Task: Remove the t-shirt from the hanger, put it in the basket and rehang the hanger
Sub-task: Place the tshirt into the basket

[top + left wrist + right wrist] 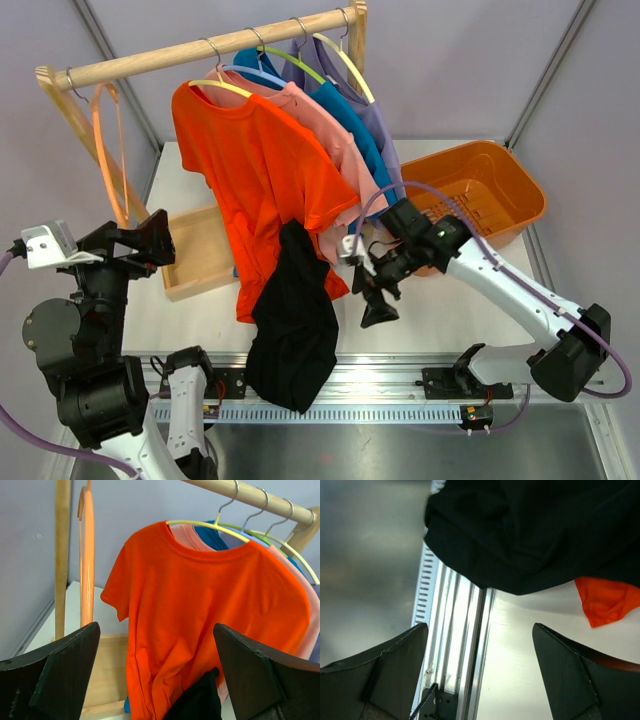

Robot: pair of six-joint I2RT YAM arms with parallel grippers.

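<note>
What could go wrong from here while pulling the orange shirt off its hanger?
The black shirt hangs over the table edge and overlaps the orange shirt, so a tug might drag it off. The pink shirt hangs tight behind the orange one and could get pulled along. The left end effector and right end effector are both open, so nothing steadies the hanger.

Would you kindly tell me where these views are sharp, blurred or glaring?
Top external view: evenly lit, sharp, a mild sheen on the orange plastic basin. Left wrist view: the orange fabric t-shirt is crisp, the black tool fingers close up look soft. Right wrist view: glare on the white tabletop, the black fabric t-shirt nearly featureless.
</note>
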